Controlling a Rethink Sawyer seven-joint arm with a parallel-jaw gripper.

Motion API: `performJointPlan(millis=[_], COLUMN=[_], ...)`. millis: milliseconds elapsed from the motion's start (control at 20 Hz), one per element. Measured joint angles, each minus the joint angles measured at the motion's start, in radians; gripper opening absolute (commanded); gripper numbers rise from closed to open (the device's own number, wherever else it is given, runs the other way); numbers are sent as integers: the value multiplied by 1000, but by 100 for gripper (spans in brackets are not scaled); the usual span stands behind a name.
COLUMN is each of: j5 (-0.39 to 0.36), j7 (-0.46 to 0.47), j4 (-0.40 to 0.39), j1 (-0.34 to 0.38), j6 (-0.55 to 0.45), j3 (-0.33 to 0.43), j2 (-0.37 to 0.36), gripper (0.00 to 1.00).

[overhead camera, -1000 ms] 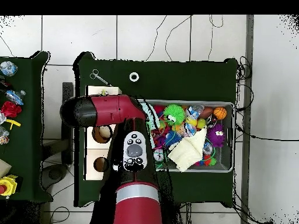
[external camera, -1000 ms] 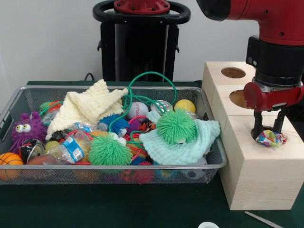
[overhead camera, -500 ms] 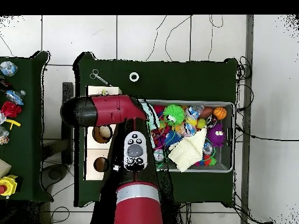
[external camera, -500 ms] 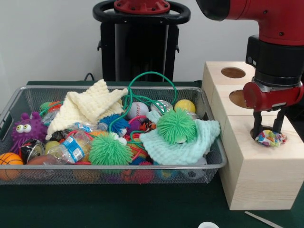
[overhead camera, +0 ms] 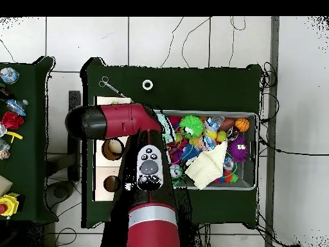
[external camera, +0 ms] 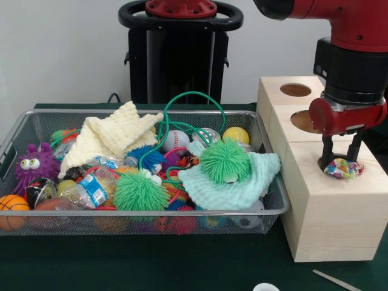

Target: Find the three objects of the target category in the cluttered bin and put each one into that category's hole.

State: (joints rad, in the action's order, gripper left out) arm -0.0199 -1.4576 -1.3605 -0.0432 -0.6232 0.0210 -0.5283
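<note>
Currently, 1 multicoloured ball (external camera: pixel 343 168) is being lowered into the nearest hole (external camera: pixel 341 165) of the wooden box (external camera: pixel 330 212), clamped between the gripper (external camera: pixel 341 159) fingers, while remaining targets are being left in the bin (external camera: pixel 271 209).

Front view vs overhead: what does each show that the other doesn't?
Front only: the gripper over the nearest hole of the wooden box, with a multicoloured crumpled object at that hole between its fingers.
Overhead only: the whole of the scissors and of a white ring on the green table; the arm hides that hole.
Both: the wire bin of toys and cloths.
</note>
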Motion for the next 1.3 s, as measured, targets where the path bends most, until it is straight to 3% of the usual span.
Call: performJointPlan(millis=[300, 350, 1300], j5=[0, 0, -5], j7=[0, 0, 0], j4=[0, 0, 49], j1=[7, 10, 49], j6=[-63, -78, -133], j3=[4, 6, -11], j2=[-22, -27, -84], gripper=[100, 0, 0])
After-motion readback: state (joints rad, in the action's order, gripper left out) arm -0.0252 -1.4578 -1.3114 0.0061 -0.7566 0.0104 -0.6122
